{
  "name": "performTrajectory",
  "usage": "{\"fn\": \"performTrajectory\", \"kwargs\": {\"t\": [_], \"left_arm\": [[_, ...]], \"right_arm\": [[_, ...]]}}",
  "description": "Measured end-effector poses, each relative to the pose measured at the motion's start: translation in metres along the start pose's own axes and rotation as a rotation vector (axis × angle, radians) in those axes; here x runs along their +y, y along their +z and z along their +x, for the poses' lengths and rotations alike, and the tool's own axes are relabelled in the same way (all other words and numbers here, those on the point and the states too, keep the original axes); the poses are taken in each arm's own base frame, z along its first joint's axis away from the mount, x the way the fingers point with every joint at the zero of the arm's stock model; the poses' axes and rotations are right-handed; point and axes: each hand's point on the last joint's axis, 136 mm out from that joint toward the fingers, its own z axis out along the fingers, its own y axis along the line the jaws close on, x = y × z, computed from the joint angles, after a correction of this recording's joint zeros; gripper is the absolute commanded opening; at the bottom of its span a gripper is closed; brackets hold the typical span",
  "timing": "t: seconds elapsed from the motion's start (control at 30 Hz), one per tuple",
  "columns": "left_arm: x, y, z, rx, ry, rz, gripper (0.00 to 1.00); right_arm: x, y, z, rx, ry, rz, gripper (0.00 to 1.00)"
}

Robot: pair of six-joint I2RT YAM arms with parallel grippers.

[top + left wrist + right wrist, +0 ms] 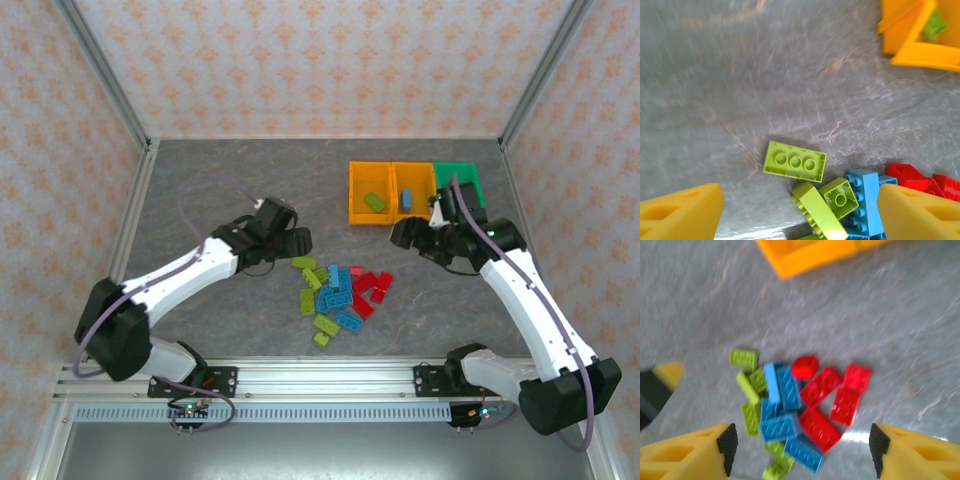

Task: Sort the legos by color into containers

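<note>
Count: 2 grippers, 3 bins, 1 lego pile (336,292), plus 2 legos sitting in bins. Everything is on the grey surface (220,180).

Left gripper (296,242): just off the far-left edge of the lego pile. Fingers (682,212) spread wide, nothing between them. Its wrist view looks down on the pile's left end, where a lime plate (795,161) lies flat, hollow underside up.

Lego pile by colour, left to right:
- lime legos (743,358) on the left side, about 6
- blue legos (788,387) in the middle, about 5
- red legos (821,385) on the right side, 5

Several overlap and the wrist view is blurred, so the lime and blue counts are approximate.

Bins: a row of three, side by side and touching, beyond the lego pile and to its right.
- left orange bin (353,190): 1 lime lego (375,202)
- middle orange bin (412,166): 1 blue lego (407,198)
- green bin (455,168): the right arm (520,290) covers its near part, so I can't tell the contents

Right gripper (405,235): right of the lego pile, between the pile and the bin row. Fingers (912,452) spread apart, holding nothing. Its wrist view looks down on the whole pile.
</note>
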Motion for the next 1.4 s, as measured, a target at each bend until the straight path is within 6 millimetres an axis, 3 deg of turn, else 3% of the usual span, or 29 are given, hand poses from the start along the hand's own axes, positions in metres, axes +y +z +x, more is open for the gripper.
{"fn": "performTrajectory", "kwargs": {"t": [0.1,0.2,0.4,0.6,0.93,1.4], "left_arm": [[0.001,0.030,0.019,0.061,-0.146,-0.053,0.83],[0.002,0.055,0.032,0.105,-0.217,-0.106,0.87],[-0.009,0.083,0.027,0.115,-0.210,-0.138,0.96],[-0.001,0.087,0.022,0.108,-0.102,-0.202,0.94],[0.019,0.089,0.037,0.205,0.120,-0.299,0.86],[0.026,0.092,0.043,0.219,0.152,-0.312,0.57]], "right_arm": [[0.007,0.007,0.026,0.086,-0.032,-0.012,0.79],[0.007,0.007,0.034,0.113,-0.043,-0.004,0.81],[0.001,0.004,0.039,0.107,-0.039,0.012,0.83],[-0.004,0.007,0.043,0.121,-0.029,0.024,0.83],[-0.004,0.007,0.043,0.121,-0.005,0.026,0.84],[-0.007,0.008,0.041,0.110,0.014,0.041,0.84]]}}
